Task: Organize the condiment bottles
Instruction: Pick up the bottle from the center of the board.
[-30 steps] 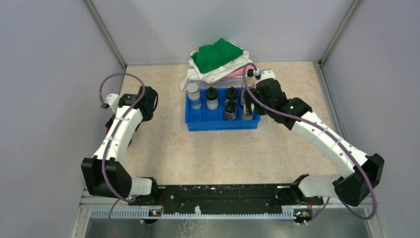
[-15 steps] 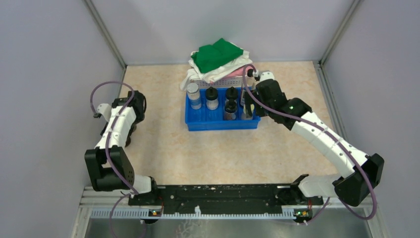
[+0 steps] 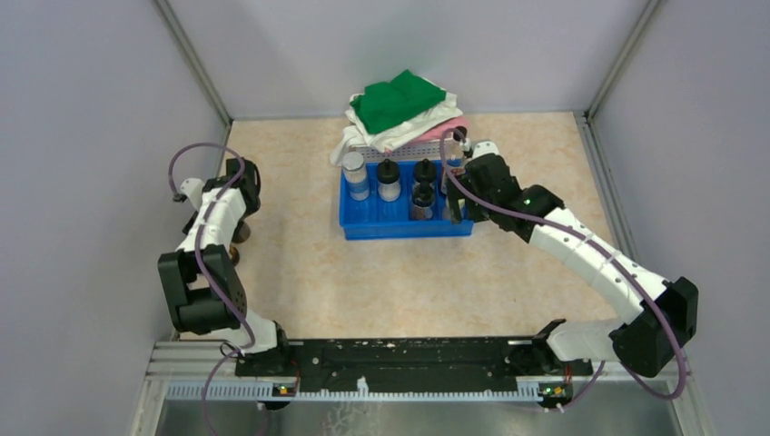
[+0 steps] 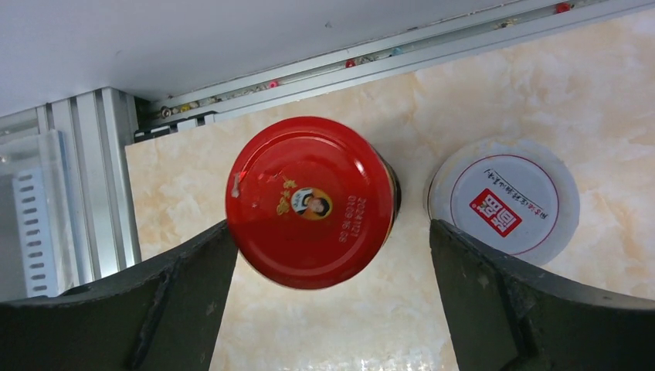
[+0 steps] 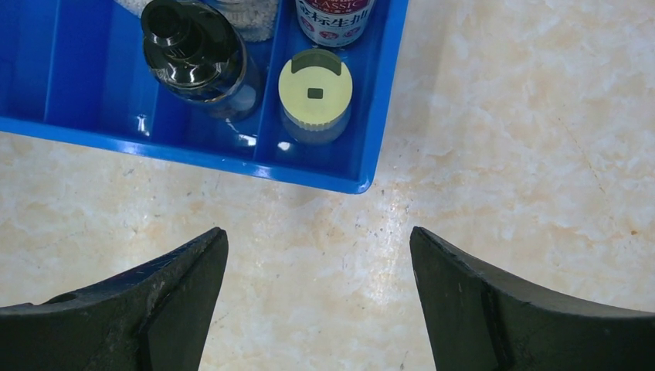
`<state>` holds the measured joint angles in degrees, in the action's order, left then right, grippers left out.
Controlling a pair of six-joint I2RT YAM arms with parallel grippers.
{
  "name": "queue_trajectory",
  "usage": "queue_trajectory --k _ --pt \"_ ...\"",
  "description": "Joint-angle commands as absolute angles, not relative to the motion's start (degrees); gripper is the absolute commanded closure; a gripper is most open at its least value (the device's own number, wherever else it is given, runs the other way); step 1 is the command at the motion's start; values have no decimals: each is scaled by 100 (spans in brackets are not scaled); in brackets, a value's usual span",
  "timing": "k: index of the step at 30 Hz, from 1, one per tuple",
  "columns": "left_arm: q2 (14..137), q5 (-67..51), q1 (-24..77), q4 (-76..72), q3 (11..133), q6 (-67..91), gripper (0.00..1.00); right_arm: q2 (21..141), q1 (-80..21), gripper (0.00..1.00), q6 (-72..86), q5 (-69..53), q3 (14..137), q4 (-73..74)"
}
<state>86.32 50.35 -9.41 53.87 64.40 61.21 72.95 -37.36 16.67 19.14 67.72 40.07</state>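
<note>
You've pulled the left fingers (image 4: 185,301) back to the tabletop's (image 4: 479,100) left edge. Spread wide and empty, they now flank the red-lidded glass jar (image 4: 309,202), still outside the blue compartmented plastic tray (image 3: 404,232). The right fingers (image 5: 178,294) gape empty too.

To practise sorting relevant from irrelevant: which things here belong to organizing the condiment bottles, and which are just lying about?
Job: red-capped jar, white-capped jar, black-capped bottle, cream-capped bottle, tray.
Lying about: basket, cloths.
</note>
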Motion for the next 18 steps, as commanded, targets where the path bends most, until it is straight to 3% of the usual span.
queue_trajectory --k 1,18 --pt "8864 5040 -1086 4897 6635 5663 1 7332 -3774 14 1674 1858 6678 3753" --pt "9171 4738 -1418 4499 7118 5247 1 7491 -3773 14 1695 1722 6380 3598"
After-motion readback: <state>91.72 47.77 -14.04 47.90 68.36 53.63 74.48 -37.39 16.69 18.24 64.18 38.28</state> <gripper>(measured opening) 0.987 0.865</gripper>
